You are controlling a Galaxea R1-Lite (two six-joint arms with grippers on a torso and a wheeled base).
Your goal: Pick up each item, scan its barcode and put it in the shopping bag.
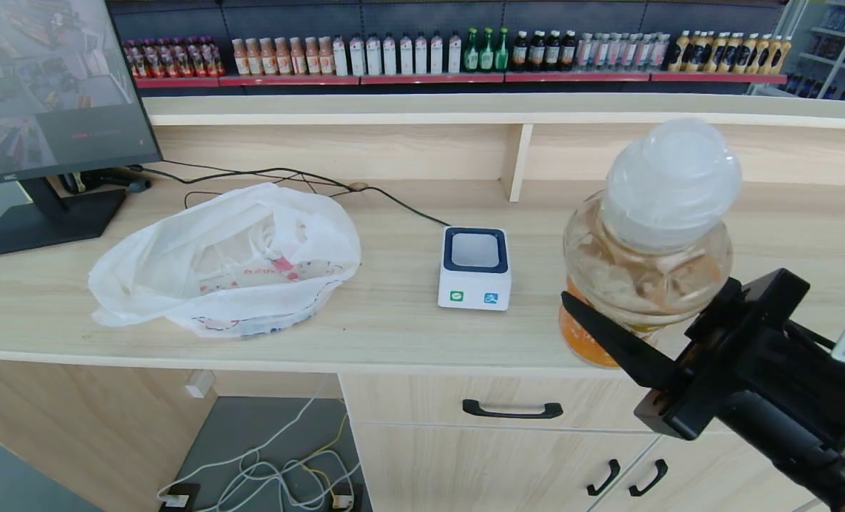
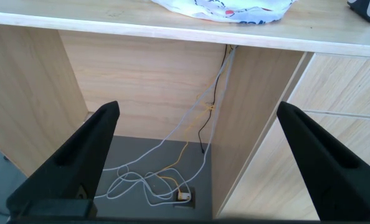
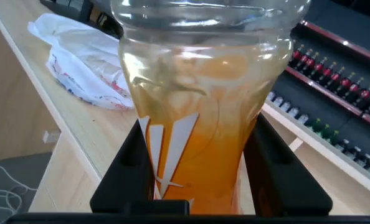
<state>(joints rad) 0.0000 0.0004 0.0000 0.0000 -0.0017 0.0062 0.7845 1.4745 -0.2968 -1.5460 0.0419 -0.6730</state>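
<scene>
A clear plastic bottle [image 1: 646, 263] with a pale lid and an orange label is held up at the right of the counter, above its front edge. My right gripper [image 1: 632, 334] is shut on the bottle's lower part, and the bottle [image 3: 197, 118] stands between its two black fingers. The white barcode scanner [image 1: 474, 268] sits on the counter to the bottle's left. Further left lies the white shopping bag [image 1: 230, 259], mouth open, also seen as the bag [image 3: 85, 65]. My left gripper [image 2: 197, 162] hangs open at counter height, in front of the cabinet recess.
A monitor [image 1: 45, 85] stands on the far left of the counter [image 1: 394, 320], with cables running behind the bag. A raised wooden ledge backs the counter. Drawers with black handles [image 1: 511, 409] are under it. Loose cables [image 2: 166, 180] lie on the floor in the recess.
</scene>
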